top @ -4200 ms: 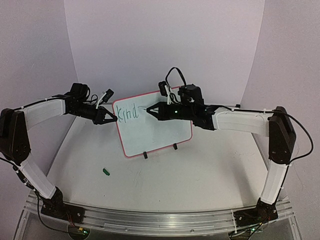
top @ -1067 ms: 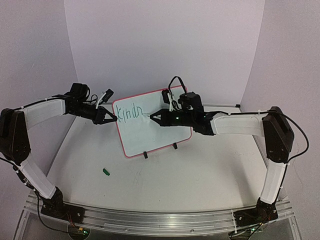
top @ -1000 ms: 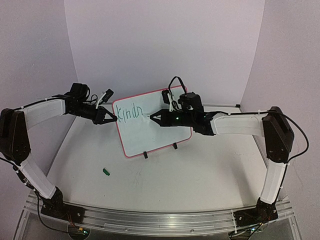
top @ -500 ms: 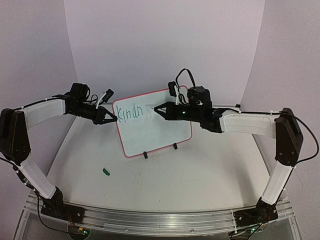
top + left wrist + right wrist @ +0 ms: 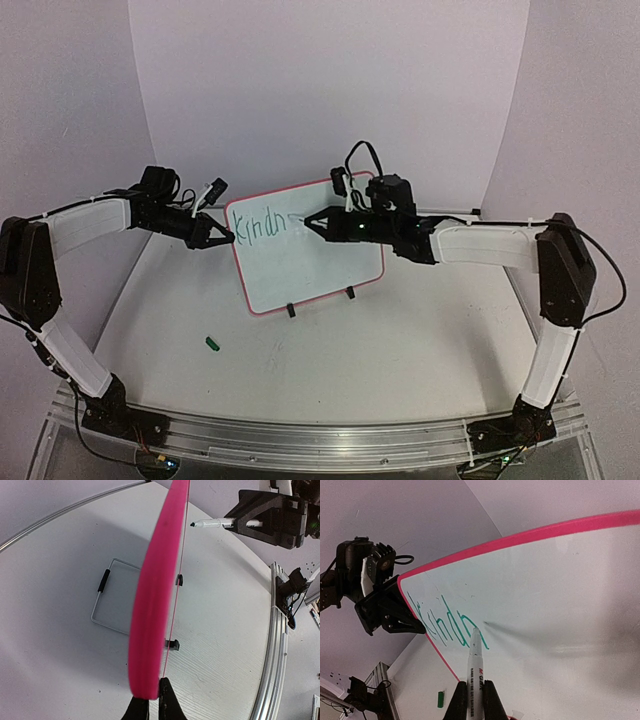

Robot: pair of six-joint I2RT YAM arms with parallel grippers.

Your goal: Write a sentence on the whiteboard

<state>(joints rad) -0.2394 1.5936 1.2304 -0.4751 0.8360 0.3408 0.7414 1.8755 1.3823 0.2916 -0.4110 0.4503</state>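
Note:
The whiteboard (image 5: 312, 268), white with a red frame, stands on two black feet at mid table. Green lettering (image 5: 258, 226) reading "Kindn" runs along its upper left. My left gripper (image 5: 228, 238) is shut on the board's left edge; in the left wrist view the thick pink frame (image 5: 155, 600) sits between the jaws of that gripper (image 5: 150, 700). My right gripper (image 5: 472, 687) is shut on a white marker (image 5: 474, 665). Its tip is just right of the last letter (image 5: 470, 630), very close to the board (image 5: 560, 595); whether it touches, I cannot tell.
A small green marker cap (image 5: 211, 343) lies on the white table in front of the board, toward the left. Lilac walls close the back and sides. A metal rail (image 5: 300, 440) with both arm bases runs along the near edge.
The word has grown from "Kind" to "Kindn". My right gripper with the marker rose up and right off the board, then came back down a little, just past the last letter. The left arm stayed still.

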